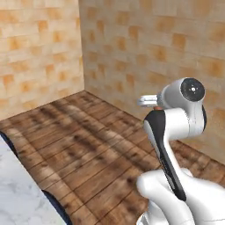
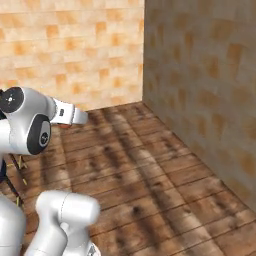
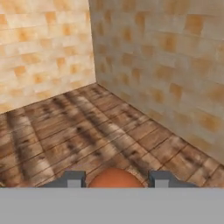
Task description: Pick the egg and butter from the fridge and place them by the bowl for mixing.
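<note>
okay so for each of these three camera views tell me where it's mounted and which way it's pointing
Left base view: behind the arm to its left, facing a brick corner over the wood floor; white arm lower right.
Right base view: behind to its right, same corner; arm lower left.
Hand view: on the hand, along the gripper, facing that corner; the egg sits between the jaws.
Shared: brick walls, floor, and the egg.
</note>
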